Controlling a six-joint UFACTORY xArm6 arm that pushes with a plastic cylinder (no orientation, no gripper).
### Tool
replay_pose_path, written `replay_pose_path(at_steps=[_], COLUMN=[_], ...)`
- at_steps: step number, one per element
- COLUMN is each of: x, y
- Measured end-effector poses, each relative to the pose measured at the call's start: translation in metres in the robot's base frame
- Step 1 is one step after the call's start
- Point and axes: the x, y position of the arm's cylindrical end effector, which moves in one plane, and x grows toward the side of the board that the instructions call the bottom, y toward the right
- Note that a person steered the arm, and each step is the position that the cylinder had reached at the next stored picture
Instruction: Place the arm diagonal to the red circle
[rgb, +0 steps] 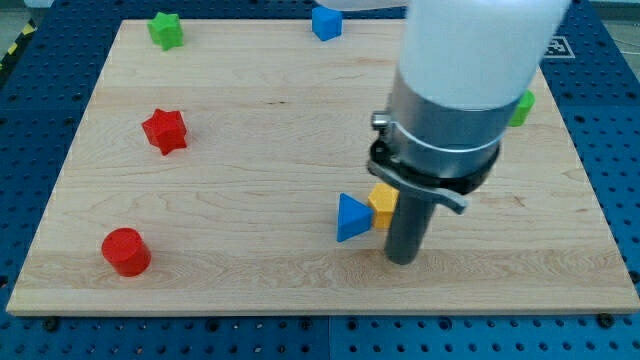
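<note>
My arm stands upright; my tip (402, 260) rests just right of the yellow block (382, 203) and blue triangle (350, 218). No pincer fitted. The red circle (126, 251) sits well apart, bottom-left.

A pale wooden table (250, 150) with fine horizontal grain is filling most of the view, its surface catching soft, even light. Beyond all four table edges a blue perforated base (610, 150) is showing, dotted with rows of small holes. Past the table's top left corner a strip of yellow-and-black hazard tape (14, 44) is running diagonally across the base.
</note>
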Motion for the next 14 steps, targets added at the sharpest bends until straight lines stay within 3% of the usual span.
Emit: replay_pose_path(at_steps=[10,14], x=[0.000,-0.031], y=[-0.092,-0.120])
